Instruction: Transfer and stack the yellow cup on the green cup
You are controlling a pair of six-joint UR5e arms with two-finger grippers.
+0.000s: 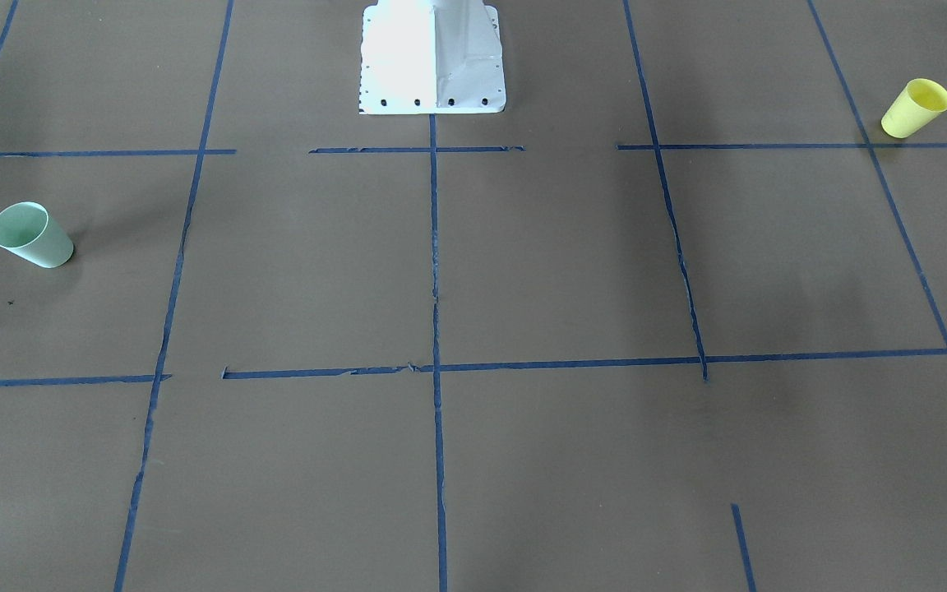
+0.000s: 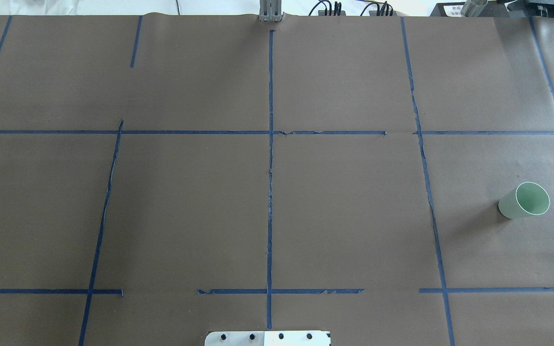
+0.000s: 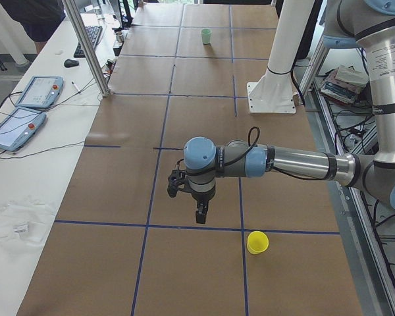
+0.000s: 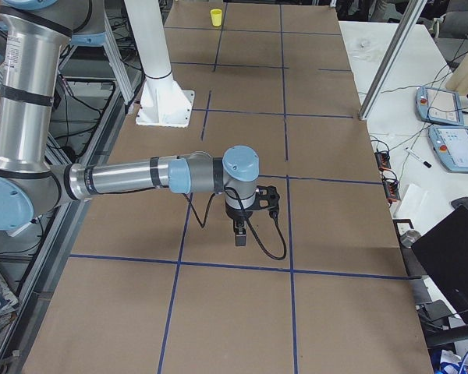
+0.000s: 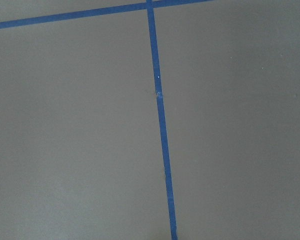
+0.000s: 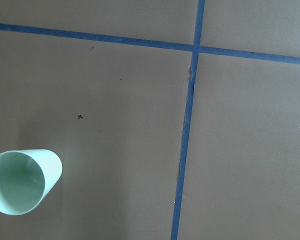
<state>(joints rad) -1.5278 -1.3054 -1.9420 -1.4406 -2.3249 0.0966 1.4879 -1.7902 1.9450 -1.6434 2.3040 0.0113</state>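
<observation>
The yellow cup stands upright, rim up, near the table's end on my left side; it also shows in the exterior left view. The green cup stands upright, rim up, far off on my right side, and shows in the right wrist view at the lower left. My left gripper hangs above the table a little away from the yellow cup. My right gripper hangs above the table. Both show only in side views, so I cannot tell whether they are open or shut.
Brown paper with blue tape lines covers the table. The white robot base stands at the middle of my edge. A metal post and tablets are on the side bench beyond the far edge.
</observation>
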